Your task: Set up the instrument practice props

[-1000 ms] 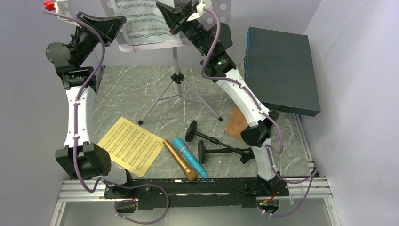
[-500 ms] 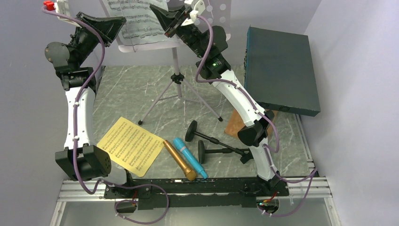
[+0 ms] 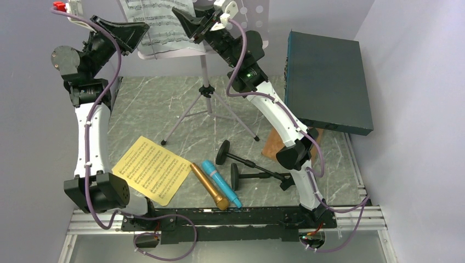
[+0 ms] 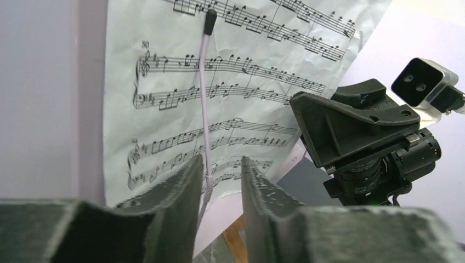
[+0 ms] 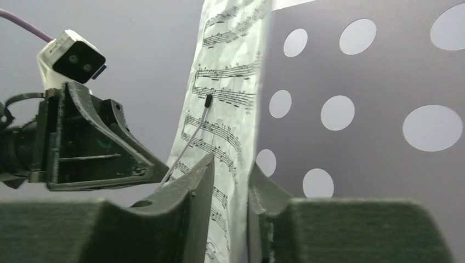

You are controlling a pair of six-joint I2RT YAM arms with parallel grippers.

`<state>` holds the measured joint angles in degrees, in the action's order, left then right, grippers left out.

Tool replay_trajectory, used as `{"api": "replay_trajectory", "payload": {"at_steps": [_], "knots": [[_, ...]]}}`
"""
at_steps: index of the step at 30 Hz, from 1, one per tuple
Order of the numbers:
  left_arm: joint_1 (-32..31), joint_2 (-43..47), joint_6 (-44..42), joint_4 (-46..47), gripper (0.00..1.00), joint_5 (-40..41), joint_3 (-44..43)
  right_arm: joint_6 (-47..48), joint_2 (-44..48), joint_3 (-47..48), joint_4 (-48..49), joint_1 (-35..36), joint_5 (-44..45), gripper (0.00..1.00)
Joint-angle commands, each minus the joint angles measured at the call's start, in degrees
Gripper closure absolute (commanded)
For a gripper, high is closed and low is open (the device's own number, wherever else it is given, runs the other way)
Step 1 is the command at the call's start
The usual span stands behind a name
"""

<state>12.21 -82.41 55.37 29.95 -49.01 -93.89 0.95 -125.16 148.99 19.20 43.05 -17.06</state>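
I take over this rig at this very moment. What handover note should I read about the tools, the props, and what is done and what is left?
Left tool: slightly open, with the thin page-holder wire in its gap, not clamped.
Right tool: slightly open around the edge of the white sheet.
Done: the tripod stands, and the white sheet rests against the music desk.
Left: the yellow sheet lies flat on the table. The gold microphone and blue microphone lie side by side. Both mic holders lie on their sides beside them.
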Motion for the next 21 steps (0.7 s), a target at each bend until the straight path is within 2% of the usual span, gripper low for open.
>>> {"api": "replay_trajectory", "payload": {"at_steps": [1,7,8,10,12,14,18,21], "knots": [[0.07,4.84,-3.57,-7.47,0.60,0.65,-2.79,0.96,1.55,1.50,1.09,-0.20,0.31,0.68],[0.07,8.36,-7.76,-16.82,0.46,0.76,-4.39,0.51,5.99,-1.75,-2.17,-0.16,2.48,0.53],[0.07,9.00,-9.30,-19.81,0.37,0.76,-4.89,0.73,6.96,-2.22,-3.69,-0.16,2.86,0.49],[0.07,10.67,-14.31,-27.55,0.21,1.60,-6.08,1.38,9.47,-2.77,-7.89,-0.16,4.53,0.42],[0.04,12.56,-20.11,-37.33,0.13,4.30,-7.27,1.94,13.43,-5.25,-13.14,-0.13,8.02,0.34],[0.10,14.87,-24.88,-46.60,0.10,8.13,-7.64,2.34,18.94,-9.97,-17.19,-0.16,11.17,0.24],[-0.58,20.27,-29.71,-60.30,0.10,16.53,-3.69,1.78,32.63,-28.33,-21.89,-0.07,13.35,0.12],[-3.00,25.24,-32.58,-64.83,0.13,21.96,2.94,-1.52,43.11,-47.61,-18.14,0.58,12.29,0.09]]}}
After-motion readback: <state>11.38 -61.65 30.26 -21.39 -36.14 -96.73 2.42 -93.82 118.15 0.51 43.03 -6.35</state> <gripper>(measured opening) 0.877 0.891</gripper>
